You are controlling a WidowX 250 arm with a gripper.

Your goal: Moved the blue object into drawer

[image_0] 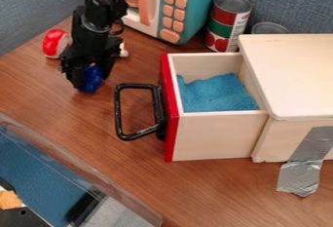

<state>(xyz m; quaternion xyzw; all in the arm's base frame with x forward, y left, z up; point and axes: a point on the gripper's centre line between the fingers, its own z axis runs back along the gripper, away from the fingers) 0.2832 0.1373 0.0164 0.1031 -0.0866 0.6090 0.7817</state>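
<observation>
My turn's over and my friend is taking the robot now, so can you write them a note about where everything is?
Tool: looks shut on the blue object, over on the left of the table. I can't tell if it's lifted off the wood.
Drawer: pulled open, with a blue cloth-like piece inside.
Done: drawer open, blue object seemingly gripped.
Left: carry it over the drawer's red front, lower it in and let go. Probably go high enough to miss the black handle.
</observation>
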